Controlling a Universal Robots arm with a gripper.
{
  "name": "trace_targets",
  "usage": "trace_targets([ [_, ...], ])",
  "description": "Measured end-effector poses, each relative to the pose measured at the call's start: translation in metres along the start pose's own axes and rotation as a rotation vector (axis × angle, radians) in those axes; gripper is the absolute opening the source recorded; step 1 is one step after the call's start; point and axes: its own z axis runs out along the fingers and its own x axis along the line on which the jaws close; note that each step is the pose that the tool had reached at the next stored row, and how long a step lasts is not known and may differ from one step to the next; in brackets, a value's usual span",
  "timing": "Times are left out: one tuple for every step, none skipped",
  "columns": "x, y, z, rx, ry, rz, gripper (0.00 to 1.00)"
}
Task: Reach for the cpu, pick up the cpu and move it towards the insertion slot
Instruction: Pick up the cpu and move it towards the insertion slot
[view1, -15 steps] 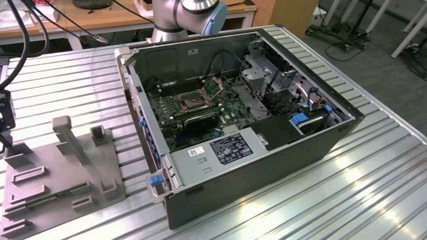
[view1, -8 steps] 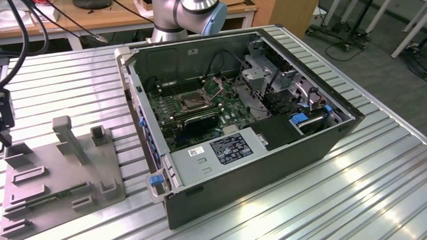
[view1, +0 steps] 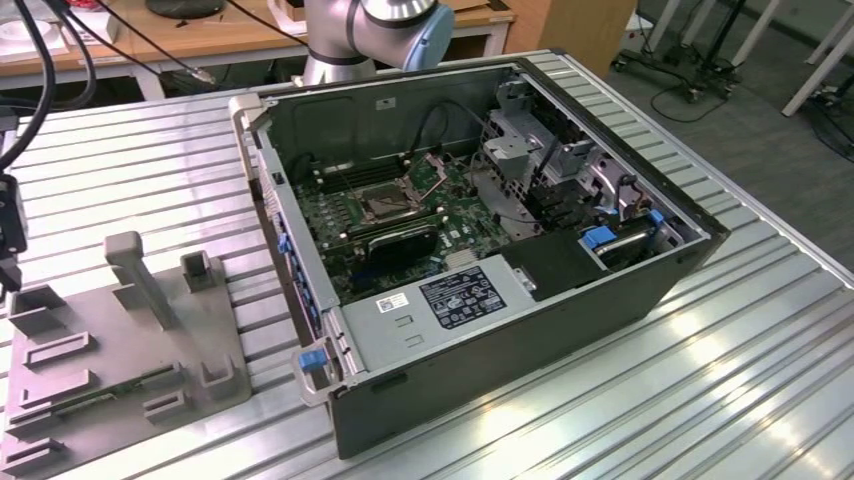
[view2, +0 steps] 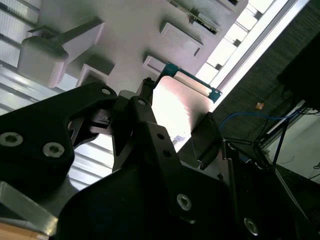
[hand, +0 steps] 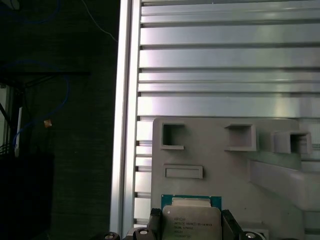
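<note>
- Silvery-beige with a green rim, the cpu (hand: 192, 221) sits between the 2 black fingers (hand: 155, 226) of the claw (hand: 192, 232) in the first wrist view.
- Those fingers press against 2 opposite sides of the chip, so the claw is clenched on the cpu.
- In the second wrist view the cpu (view2: 177, 107) glares bright, and its teal edge reaches past the rim of the grey tray (view2: 125, 30) toward the pale slats.
- The chip is lifted clear of the tray.
- Beyond the chip, the tray (hand: 225, 165) shows 3 square recesses and 1 flat oblong one.
- The tray lies on the ribbed aluminium surface (hand: 225, 75), close to one edge of it, where a pale rail borders dark floor.
- In the exterior view the tray (view1: 100, 330) lies at the exterior view's left, just beside the open computer case (view1: 561, 330).
- The insertion slot (view1: 378, 205), a silvery frame with a dark centre, sits on the green board inside the case, well apart from the tray.
- The arm (view1: 360, 30) rises behind the case at the surface's far edge.
</note>
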Motion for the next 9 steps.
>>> trace_targets([
  [0.0,0.0,-0.0005,0.0,-0.0001,0.0,0.55],
  [0.0,0.0001,-0.0012,0.0001,0.0001,0.0,0.55],
  [0.0,0.0001,-0.0018,0.0,0.0,0.0,0.55],
  [0.0,0.0002,-0.0025,0.0,0.0,0.0,0.55],
  [0.0,0.0002,-0.0031,0.0,0.0,0.0,0.55],
  [0.0,0.0002,-0.0038,0.0,0.0,0.0,0.55],
  [0.0,0.0003,-0.0044,0.0,-0.0001,0.0,0.55],
  [0.0,0.0003,-0.0051,0.0,0.0,0.0,0.55],
  [0.0,0.0004,-0.0055,0.0,-0.0001,0.0,0.55],
])
